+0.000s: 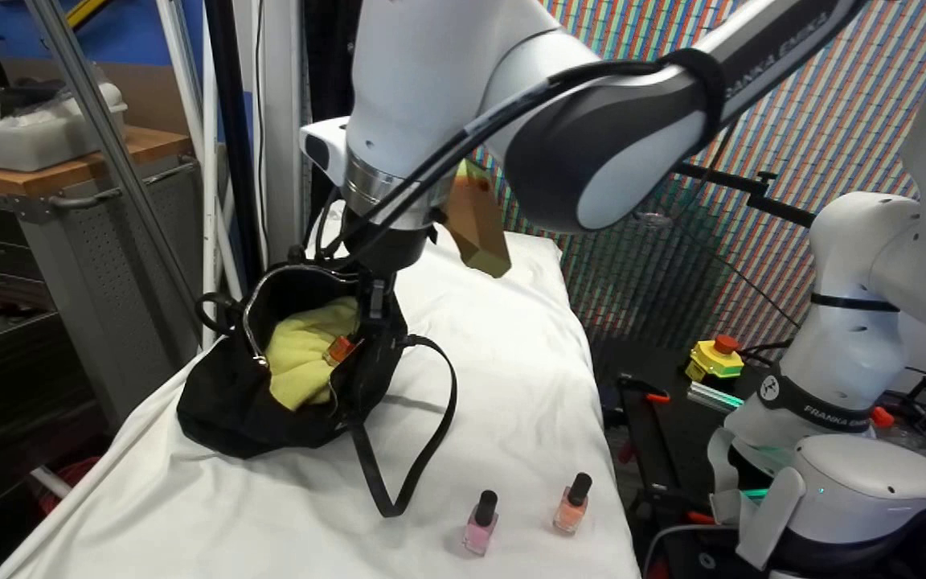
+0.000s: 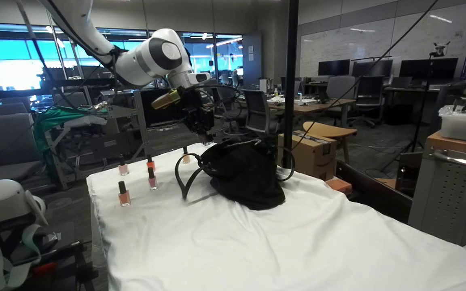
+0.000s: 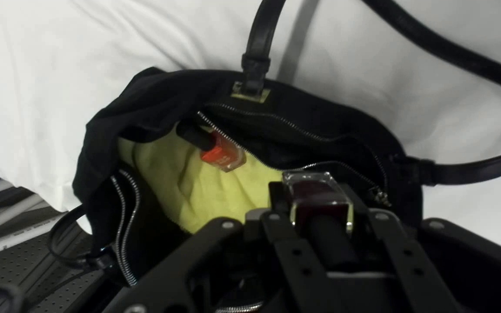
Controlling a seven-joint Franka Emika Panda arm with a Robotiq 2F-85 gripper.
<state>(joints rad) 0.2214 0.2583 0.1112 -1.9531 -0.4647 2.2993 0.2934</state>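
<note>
Left, on white cloth [image 1: 511, 386]: black bag [image 1: 226, 406], unzipped, mouth gaping. Inside, orange-red polish bottle [image 1: 339, 351] lies on yellow fabric [image 1: 290, 378]. Next rightward, at the bag's mouth: gripper [image 3: 315, 208] pinching a dark-red bottle [image 3: 313, 191], glass end outward; whether it touches the bag, cannot tell. Farther right, pink bottle [image 1: 479, 532], then peach bottle [image 1: 570, 513], both upright.

Dark bottle [image 3: 315, 191], glossy glass! Gripper [image 3: 318, 204] matt black. Ten o'clock from it, wrist view: orange bottle [image 3: 224, 152], glassy shine too. Nine o'clock: soft yellow cloth [image 3: 222, 195]. Zip [image 3: 213, 125] glints, metal; bag [image 2: 247, 178] dull fabric.
</note>
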